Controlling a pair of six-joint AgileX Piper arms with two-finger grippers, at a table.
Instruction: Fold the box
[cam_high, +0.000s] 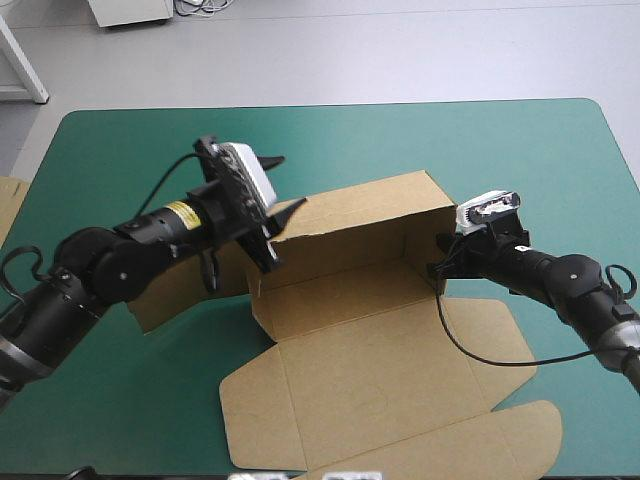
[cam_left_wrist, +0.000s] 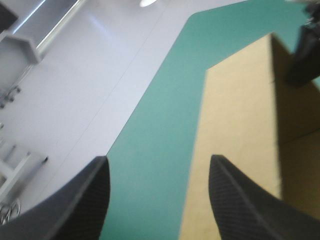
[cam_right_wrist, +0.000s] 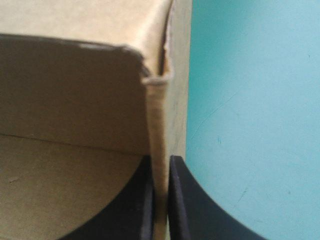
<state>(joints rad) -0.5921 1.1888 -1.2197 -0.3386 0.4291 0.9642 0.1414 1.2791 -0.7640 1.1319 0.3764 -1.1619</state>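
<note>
Risk first: a lost wall. Right gripper (cam_right_wrist: 160, 159), two broad black fins, is pinched all but closed on the thin upright end wall of the brown cardboard box (cam_high: 370, 330), with one fin inside the tray and one outside. The grip sits high on the corner edge, and a small gap shows at the tucked fold ahead of the fins. My judgement: a sideways pull could crease or tear that edge, or the wall could slip free and fall flat.

Left gripper (cam_high: 280, 195) stands wide apart and holds nothing. The raised long wall's outer face lies just beside one fin, with teal-green table cover (cam_left_wrist: 150, 150) showing between the fins. Whether that fin touches the board, I cannot tell. If this arm pushes in while the other holds, the half-raised tray could skid on the cover, or the long wall could buckle.

Box sits between the two grippers, walls up, lid panel flat on the robot's side.
</note>
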